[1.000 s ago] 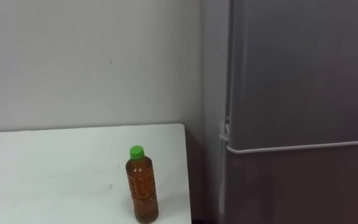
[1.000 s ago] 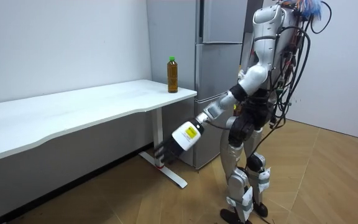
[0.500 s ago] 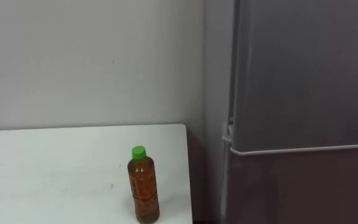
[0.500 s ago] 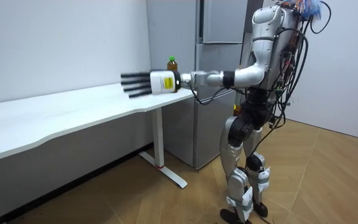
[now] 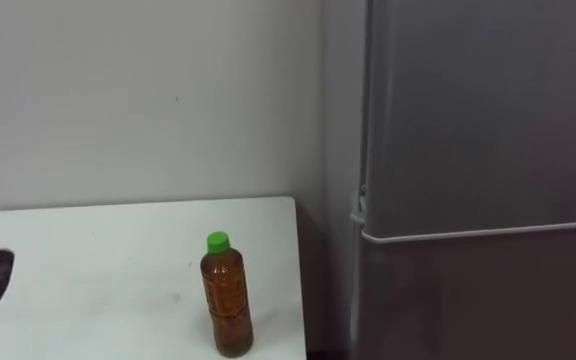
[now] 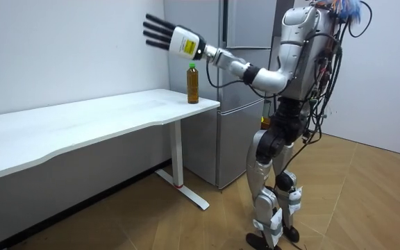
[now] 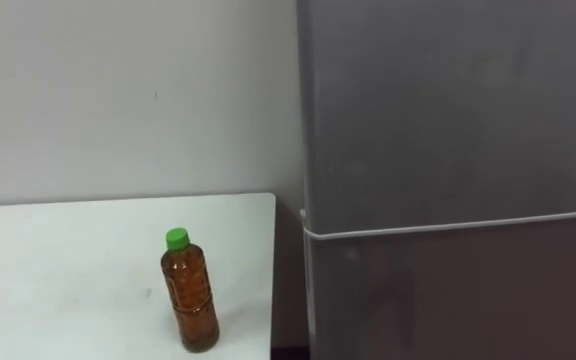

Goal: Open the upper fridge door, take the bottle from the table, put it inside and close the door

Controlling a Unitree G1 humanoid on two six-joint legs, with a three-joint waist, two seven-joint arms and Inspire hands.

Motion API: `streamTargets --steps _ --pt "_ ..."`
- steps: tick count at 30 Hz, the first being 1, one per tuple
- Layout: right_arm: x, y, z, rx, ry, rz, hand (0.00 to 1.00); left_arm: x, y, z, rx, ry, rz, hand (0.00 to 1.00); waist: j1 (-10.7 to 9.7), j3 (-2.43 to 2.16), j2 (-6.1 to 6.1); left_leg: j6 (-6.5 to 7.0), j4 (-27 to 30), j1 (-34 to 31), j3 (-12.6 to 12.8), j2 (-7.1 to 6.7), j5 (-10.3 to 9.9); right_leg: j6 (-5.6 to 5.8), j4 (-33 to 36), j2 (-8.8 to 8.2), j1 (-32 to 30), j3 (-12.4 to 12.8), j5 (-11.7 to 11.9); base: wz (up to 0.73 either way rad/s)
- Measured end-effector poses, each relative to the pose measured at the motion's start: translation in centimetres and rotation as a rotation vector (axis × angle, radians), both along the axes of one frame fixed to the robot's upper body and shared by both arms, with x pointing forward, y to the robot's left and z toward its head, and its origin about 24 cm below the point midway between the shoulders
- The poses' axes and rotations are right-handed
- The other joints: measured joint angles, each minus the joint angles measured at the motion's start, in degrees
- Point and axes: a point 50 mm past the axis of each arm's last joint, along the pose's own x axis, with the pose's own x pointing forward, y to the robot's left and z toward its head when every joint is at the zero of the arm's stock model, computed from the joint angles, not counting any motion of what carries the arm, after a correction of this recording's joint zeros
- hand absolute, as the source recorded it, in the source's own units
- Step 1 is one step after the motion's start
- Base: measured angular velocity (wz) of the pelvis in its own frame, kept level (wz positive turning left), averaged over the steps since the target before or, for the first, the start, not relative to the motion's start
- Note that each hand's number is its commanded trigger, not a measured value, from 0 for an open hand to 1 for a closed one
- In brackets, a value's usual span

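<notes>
Holding the left hand (image 6: 169, 36) high over the white table (image 5: 88, 250), fingers straight and spread, nothing in them.
At the far left a dark part of that hand hangs above the tabletop; the bottle (image 5: 227, 300), amber with a green cap, stands upright near the table's right edge, well apart from the hand; right of it the grey fridge (image 5: 488, 150) stands with both doors closed; the robot stands before table and fridge.
</notes>
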Motion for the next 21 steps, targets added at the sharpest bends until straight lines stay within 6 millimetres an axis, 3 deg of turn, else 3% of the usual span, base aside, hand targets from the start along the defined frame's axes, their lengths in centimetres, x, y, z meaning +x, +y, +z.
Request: streamTargets --steps 1,11,17,21 --pt "0.1 0.1 0.0 0.001 -0.004 0.001 0.00 0.3 -0.7 0.6 0.016 -0.024 -0.040 0.00 -0.22 -0.17 -0.06 0.00 -0.05 0.00 0.00 0.00 0.00 0.00 -0.02 0.00 -0.01 -0.03 0.00 0.00" --pt "1.1 0.4 -0.1 0.017 -0.019 0.028 0.00 2.5 -6.5 4.0 0.182 -0.144 -0.425 0.00 -3.17 0.11 -0.76 0.00 0.06 -0.38 0.34 0.07 -0.01 0.00 -0.18 -0.02 -0.27 0.02 0.00 0.00" --pt "1.8 0.7 -0.2 0.022 -0.027 0.058 0.00 3.3 -10.1 4.5 0.272 -0.156 -0.669 0.00 -3.86 -0.18 -0.52 0.02 0.78 -1.12 0.50 0.11 0.01 -0.06 -0.14 0.00 -1.24 0.11 0.06 -0.01" --pt "2.2 0.9 -0.2 0.035 -0.038 0.076 0.00 3.3 -11.2 4.4 0.299 -0.152 -0.775 0.00 -4.64 -0.27 -0.38 0.01 0.47 -1.08 0.60 0.19 0.01 -0.07 0.02 0.03 -1.54 0.18 0.06 0.00"
